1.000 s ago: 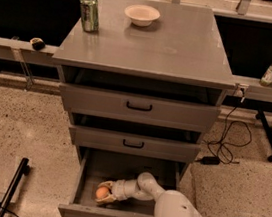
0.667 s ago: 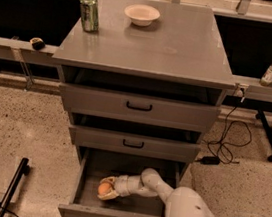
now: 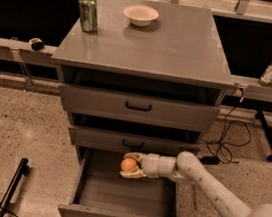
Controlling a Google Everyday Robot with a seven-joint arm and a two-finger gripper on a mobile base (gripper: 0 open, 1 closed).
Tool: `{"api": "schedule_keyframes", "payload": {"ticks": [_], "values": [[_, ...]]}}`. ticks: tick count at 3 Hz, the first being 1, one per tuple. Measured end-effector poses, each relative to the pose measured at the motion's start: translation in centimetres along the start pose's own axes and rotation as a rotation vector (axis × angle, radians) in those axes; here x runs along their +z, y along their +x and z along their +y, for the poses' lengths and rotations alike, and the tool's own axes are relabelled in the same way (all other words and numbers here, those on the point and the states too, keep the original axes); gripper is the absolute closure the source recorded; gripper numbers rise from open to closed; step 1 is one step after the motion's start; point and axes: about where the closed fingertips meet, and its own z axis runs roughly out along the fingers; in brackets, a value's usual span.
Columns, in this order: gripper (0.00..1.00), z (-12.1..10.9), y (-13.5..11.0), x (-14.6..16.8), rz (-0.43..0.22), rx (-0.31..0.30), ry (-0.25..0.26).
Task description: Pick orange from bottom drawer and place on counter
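Orange clasped firmly in gripper, above open bottom drawer, toward its back part. On counter above, green can at left rear and pale bowl near it, both upright. Two upper drawers shut.

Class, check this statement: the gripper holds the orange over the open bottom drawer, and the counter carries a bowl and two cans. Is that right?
Not quite. The camera view shows the counter carrying a bowl and only one can. The rest stands: the gripper holds the orange between its fingers over the open bottom drawer.
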Motion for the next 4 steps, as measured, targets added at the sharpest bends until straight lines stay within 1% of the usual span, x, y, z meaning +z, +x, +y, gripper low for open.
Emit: {"api": "schedule_keyframes", "payload": {"ticks": [1,2,3,4], "values": [[1.0,1.5,-6.1,-6.6,-0.004,-0.038,0.012],[1.0,1.7,-6.9,-7.9,0.013,-0.05,0.017],[1.0,0.4,-8.6,-8.4,0.059,-0.073,-0.005],[1.0,-3.4,-15.5,-11.5,0.006,-0.155,0.027]]}}
